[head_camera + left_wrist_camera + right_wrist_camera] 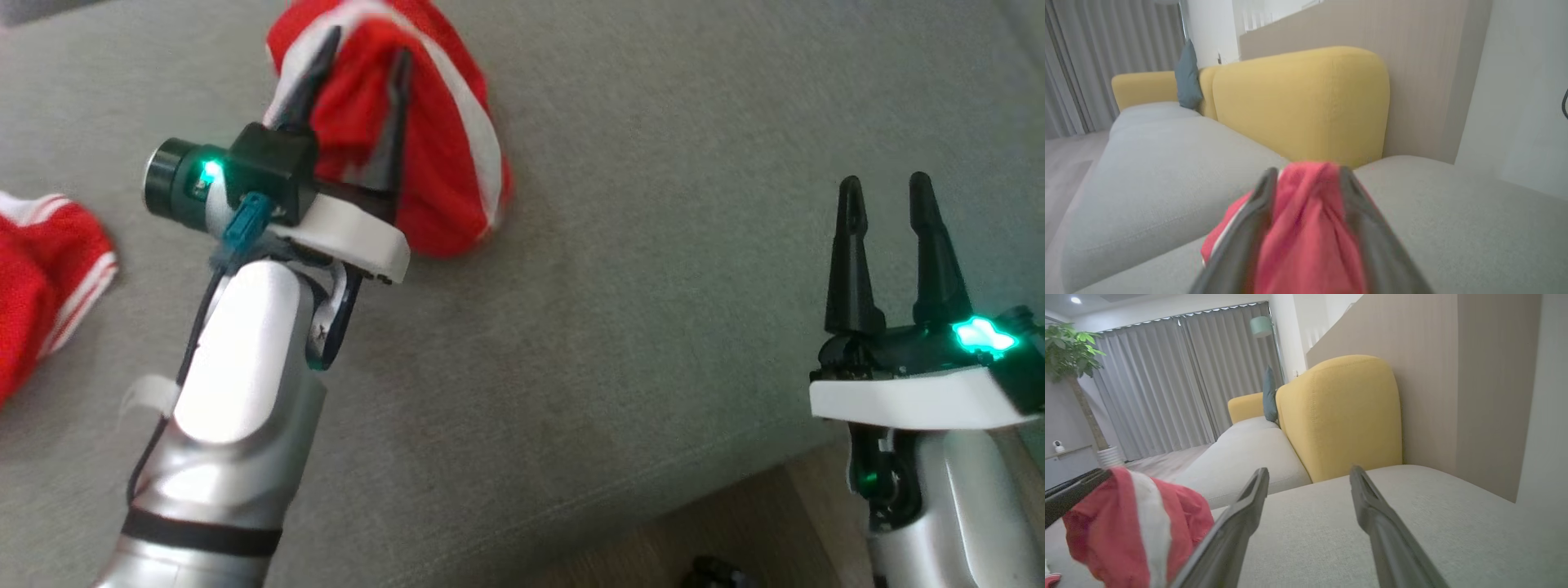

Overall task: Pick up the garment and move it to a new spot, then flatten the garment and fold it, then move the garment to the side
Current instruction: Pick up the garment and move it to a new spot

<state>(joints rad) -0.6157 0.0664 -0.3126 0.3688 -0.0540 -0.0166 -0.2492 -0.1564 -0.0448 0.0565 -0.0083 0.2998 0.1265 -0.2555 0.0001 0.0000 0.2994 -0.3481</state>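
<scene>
A crumpled red garment (pixel 445 171) with white stripes lies in a heap on the grey sofa seat (pixel 653 343), at the top centre of the head view. My left gripper (pixel 359 61) reaches over it, jaws spread, with a bunch of red cloth (pixel 1310 228) still sitting between the two fingers. From the right wrist the garment (pixel 1126 535) appears at the lower left, with one left finger (pixel 1069 494) against it. My right gripper (pixel 885 186) hovers open and empty over the seat near its front right edge; its fingers (pixel 1237 526) stand wide apart.
A second red-and-white cloth (pixel 49 278) lies at the seat's left edge. Yellow backrests (pixel 1298 102) and a teal cushion (pixel 1188 77) line the sofa's far side. Wooden floor (pixel 735 531) shows beyond the seat's front edge at the lower right. A wall (pixel 1494 375) stands to the right.
</scene>
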